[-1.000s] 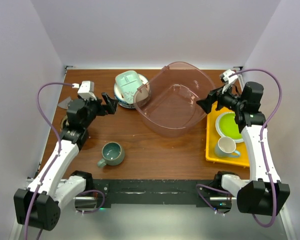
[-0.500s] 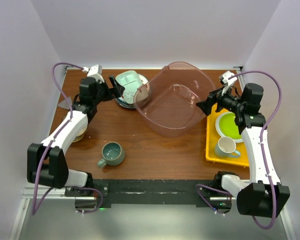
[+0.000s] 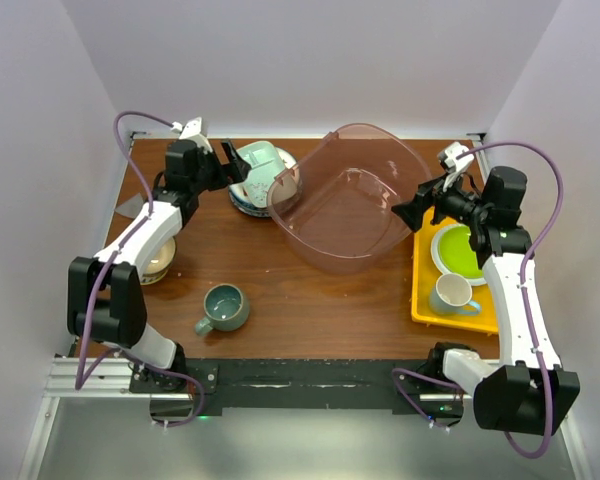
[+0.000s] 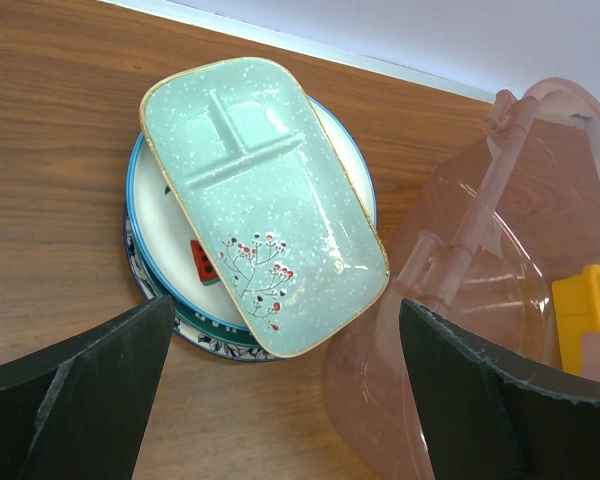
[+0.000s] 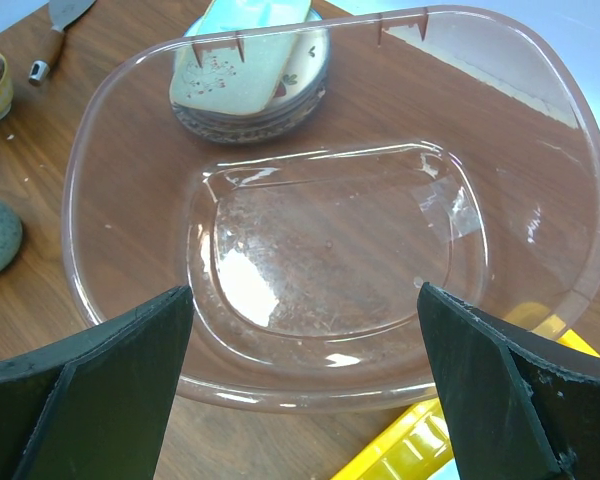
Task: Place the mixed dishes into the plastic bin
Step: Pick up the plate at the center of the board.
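The mint squarish dish [image 3: 256,163] lies on top of a stack of patterned plates [image 3: 242,203] at the back of the table, just left of the plastic bin [image 3: 310,243]. My left gripper [image 3: 232,166] is open and hovers at the left side of that stack. In the left wrist view the mint dish [image 4: 260,200] and the plates [image 4: 156,225] lie ahead of the open gripper [image 4: 285,400], with the bin's wall [image 4: 480,300] to the right. My right gripper [image 3: 411,212] is open at the bin's right rim, and its wrist view looks into the empty bin [image 5: 130,330]. A grey-teal mug [image 3: 223,307] stands at the front left.
A yellow tray [image 3: 421,300] at the right holds a lime-green plate [image 3: 458,250] and a white mug [image 3: 452,293]. A bowl [image 3: 158,265] sits partly under my left arm. A small spatula [image 3: 130,207] lies at the left edge.
My left arm has swung from the left middle of the table to the back, bringing its open gripper up to the plate stack. The right arm has not moved.
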Tool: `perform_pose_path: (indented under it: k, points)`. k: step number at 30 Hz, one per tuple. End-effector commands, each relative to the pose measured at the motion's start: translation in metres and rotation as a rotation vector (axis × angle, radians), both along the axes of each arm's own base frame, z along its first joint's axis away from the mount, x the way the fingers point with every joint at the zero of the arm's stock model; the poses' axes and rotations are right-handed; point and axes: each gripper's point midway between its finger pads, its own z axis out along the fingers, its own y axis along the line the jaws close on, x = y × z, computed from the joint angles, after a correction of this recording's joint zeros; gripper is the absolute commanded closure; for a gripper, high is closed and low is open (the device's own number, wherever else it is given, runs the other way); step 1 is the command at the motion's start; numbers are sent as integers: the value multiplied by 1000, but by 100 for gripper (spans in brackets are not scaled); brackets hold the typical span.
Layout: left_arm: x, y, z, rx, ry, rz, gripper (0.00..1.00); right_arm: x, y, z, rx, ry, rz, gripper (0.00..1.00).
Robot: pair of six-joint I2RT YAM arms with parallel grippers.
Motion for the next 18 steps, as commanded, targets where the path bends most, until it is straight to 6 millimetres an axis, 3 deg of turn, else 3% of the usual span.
perform_pose_path:
  k: [1, 18]
  points:
    - [15, 0, 24, 5, -82, -23, 0, -3, 4, 1, -3, -16, 36, 2]
    - [41, -9, 0, -15, -54, -54, 0, -3, 4, -3, -14, -14, 50, 2]
